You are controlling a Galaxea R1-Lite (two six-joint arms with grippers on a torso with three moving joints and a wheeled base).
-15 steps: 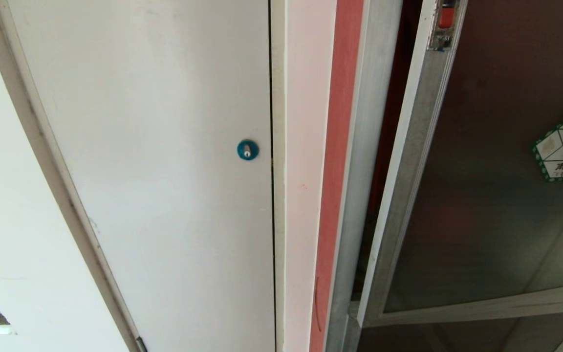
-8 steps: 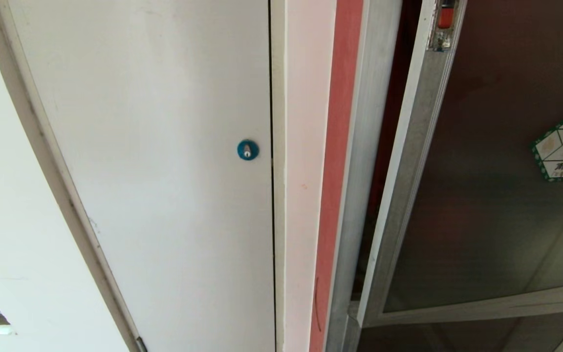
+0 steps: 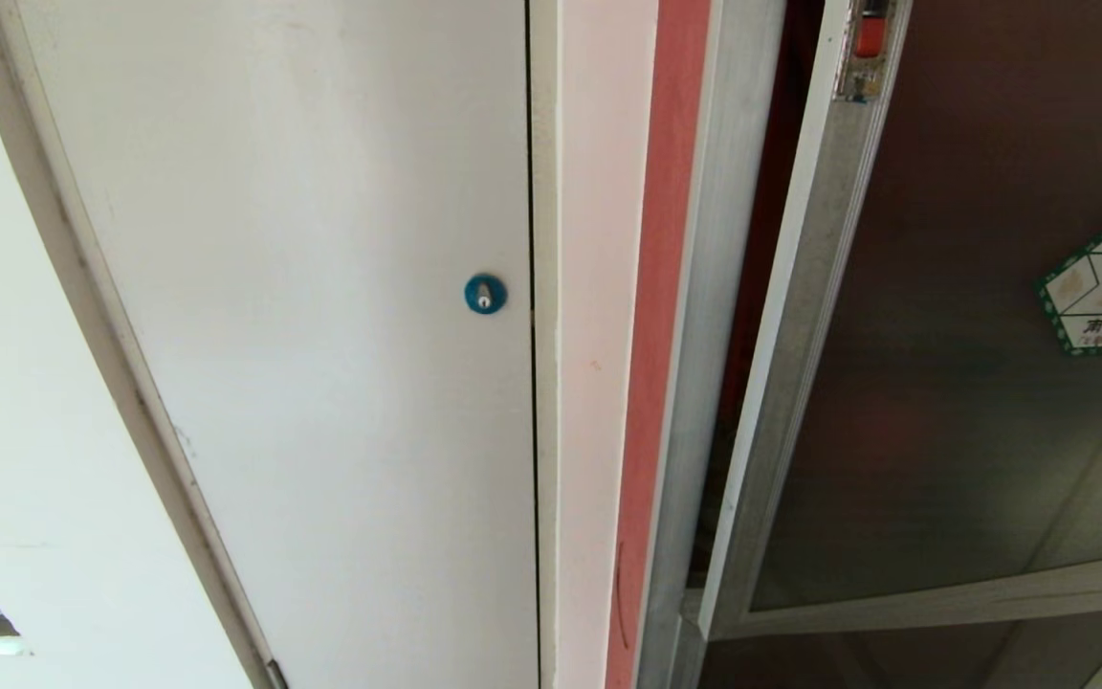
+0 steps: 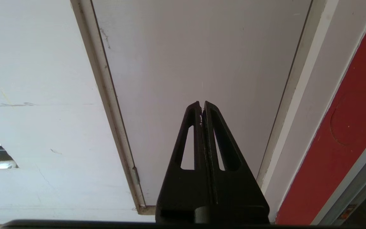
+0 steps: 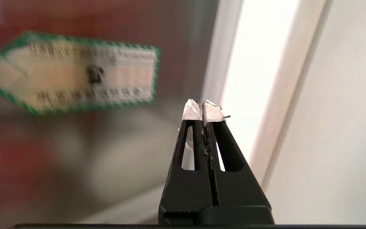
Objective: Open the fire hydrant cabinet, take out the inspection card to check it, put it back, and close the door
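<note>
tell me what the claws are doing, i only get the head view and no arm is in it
Observer: The right claw is shut and empty, with white tape on its tips.
Operator: where's it pointing
Observer: At the right-hand frame edge of the door, beside the green-bordered sticker, not touching it.
Operator: and the left one
Observer: The left claw is shut too, empty, aimed at the plain white panel.

Black slotted end effector [image 5: 203, 109] fingers, white-taped tips
</note>
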